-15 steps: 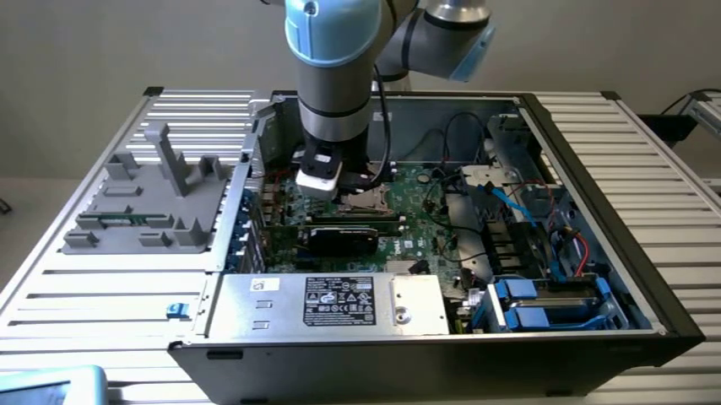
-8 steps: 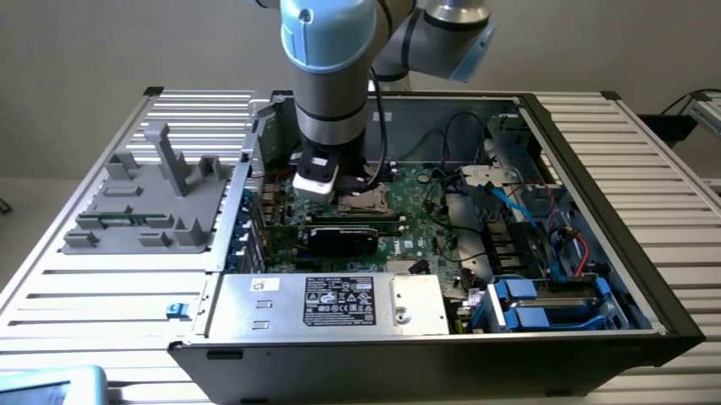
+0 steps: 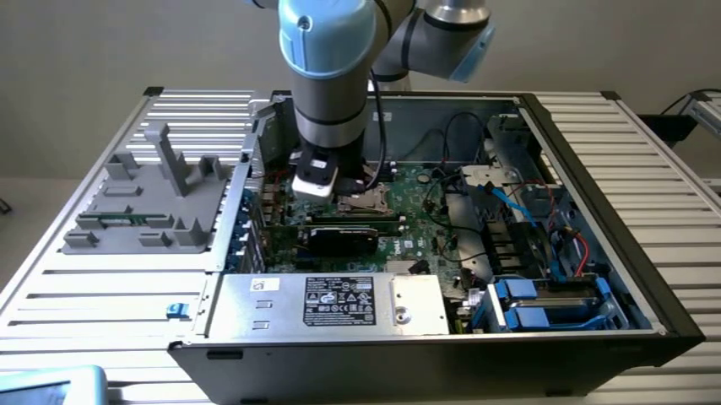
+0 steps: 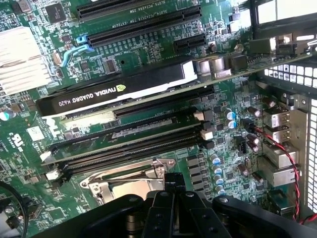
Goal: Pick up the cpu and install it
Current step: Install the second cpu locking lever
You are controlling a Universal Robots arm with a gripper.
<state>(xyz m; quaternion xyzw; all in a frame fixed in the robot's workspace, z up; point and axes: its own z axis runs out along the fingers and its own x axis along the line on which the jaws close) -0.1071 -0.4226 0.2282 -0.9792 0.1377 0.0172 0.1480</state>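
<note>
Right, exterior view first. The arm reaches down into the open PC case [image 3: 631, 278], which sits on the slatted desk [image 3: 101, 287]. The gripper [image 3: 347, 191] hangs just over the cpu socket [image 3: 367, 201] on the motherboard. The power supply [image 3: 327, 301] carries a white and a black label, text unreadable. A grey parts fixture [image 3: 147, 202] lies on the desk, at the exterior view's left of the case.

Wrist view: the gripper [image 4: 173, 181] is clenched, fingers together, and I see nothing between them. It's right above the socket's metal frame [image 4: 106, 184]. I can't pick out the cpu for certain. A pale flat patch [image 4: 130, 190] inside the frame may be its lid, already seated, but that's a guess.

Handling, my judgement:
- light, rigid and flat
- the metal lid is slick
- the underside contacts and socket pins are fragile
- hold it by opposite edges, keep it level, no force or sliding

Readable text: "NVIDIA QUADRO K620" on the black graphics card [image 4: 106, 94]. Board silkscreen by the slots is too fine to read.
</note>
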